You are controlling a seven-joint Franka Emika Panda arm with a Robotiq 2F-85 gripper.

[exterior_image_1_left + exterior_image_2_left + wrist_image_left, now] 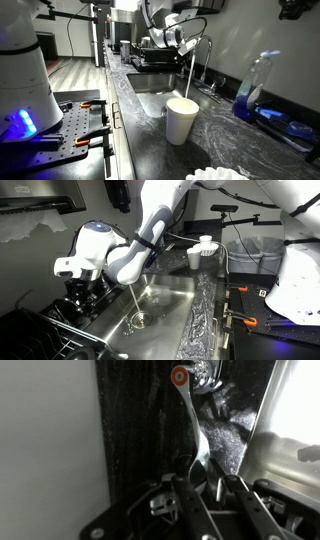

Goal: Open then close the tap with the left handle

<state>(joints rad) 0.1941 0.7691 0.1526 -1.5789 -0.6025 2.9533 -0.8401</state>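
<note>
One tap [211, 60] | water [135, 295] running into sink [172, 308] | claw [210, 485] at left handle [195, 422]

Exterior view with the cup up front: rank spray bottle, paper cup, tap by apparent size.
1. spray bottle
2. paper cup, though it's nearest the camera, which inflates it
3. tap, tall but thin

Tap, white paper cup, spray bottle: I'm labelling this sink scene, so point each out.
tap [210, 62], in an exterior view, on its upright stem.
white paper cup [182, 122], in an exterior view, on its side wall.
spray bottle [250, 98], in an exterior view, on its blue-filled body.
</note>
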